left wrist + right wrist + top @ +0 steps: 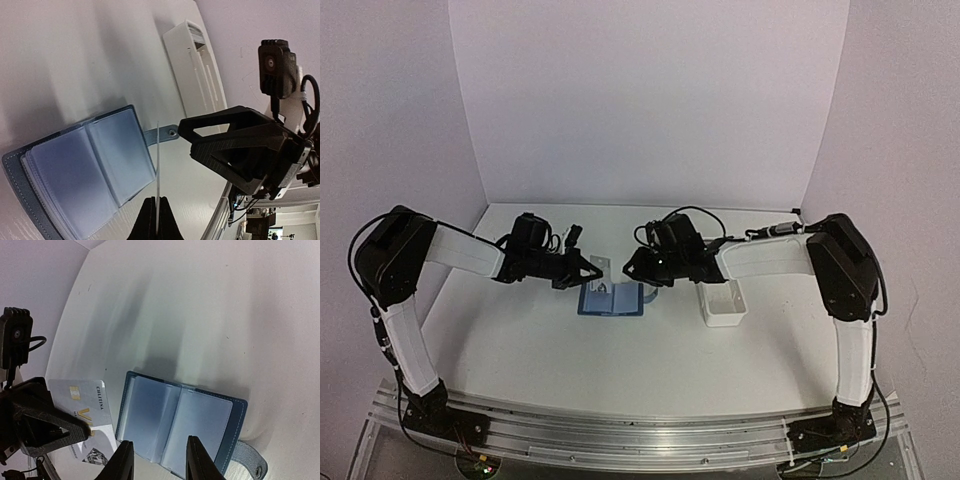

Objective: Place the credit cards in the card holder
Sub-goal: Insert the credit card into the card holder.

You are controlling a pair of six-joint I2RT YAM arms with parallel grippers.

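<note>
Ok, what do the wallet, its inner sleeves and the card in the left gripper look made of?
Card holder: apparently blue leather or imitation, matte, with a stitched edge. Its sleeves: soft clear plastic, faintly glossy, layers showing through. Card in the left gripper: thin stiff plastic, printed, gold chip contact; it stands straight when pinched by one edge.

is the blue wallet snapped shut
No, the wallet lies spread open, its clear sleeves facing up and its strap hanging loose at the side.
</note>
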